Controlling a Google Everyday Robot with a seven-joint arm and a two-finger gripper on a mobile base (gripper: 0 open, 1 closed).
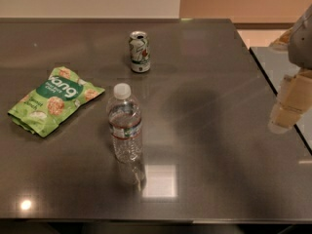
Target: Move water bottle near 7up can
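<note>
In the camera view we see the water bottle (126,126) upright on the tabletop (209,179), apart from the 7up can (139,51) standing behind it; 1 green chip bag (54,100) lies flat at left; the tool (287,112) hangs at the right edge, holding nothing; its fingers are apart.

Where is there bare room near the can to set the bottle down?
Bare table lies right of the can, reaching to the right edge, where the gripper hangs. There is also a free strip between the can and the bottle. Left is tighter: the chip bag lies close beside the bottle.
</note>
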